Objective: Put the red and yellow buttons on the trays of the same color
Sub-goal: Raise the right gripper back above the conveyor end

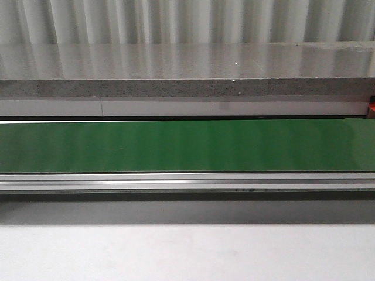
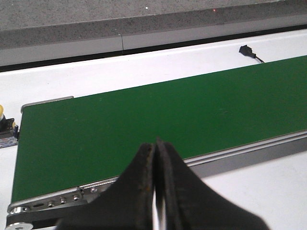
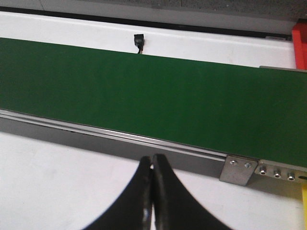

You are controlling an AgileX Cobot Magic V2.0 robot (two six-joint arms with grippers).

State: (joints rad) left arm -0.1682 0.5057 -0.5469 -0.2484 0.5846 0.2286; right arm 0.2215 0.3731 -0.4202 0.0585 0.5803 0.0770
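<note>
A green belt is running across the front view from edge to edge, with a metal rail lying along its near side and a white table showing in front of that; beyond the belt a grey stone ledge is standing before a pale ribbed wall; neither arm is showing in this view.

In the left wrist view the left gripper is hanging over the near rail of the belt, its two black fingers pressed together with nothing between them; at the belt's end, by the picture's edge, a small yellow thing is peeking in on a dark base, too cut off to say whether it is a button; a little black sensor is sitting on the white surface past the belt's far side.

In the right wrist view the right gripper is hovering over the white table just short of the belt, its fingers likewise closed on nothing; a metal bracket is bolted to the rail near the belt's end; a red edge is showing at the far corner and a yellow sliver at the near one, both too cropped to tell whether they are trays; the same black sensor is lying beyond the belt.

No button is showing clearly on the belt in any view.
</note>
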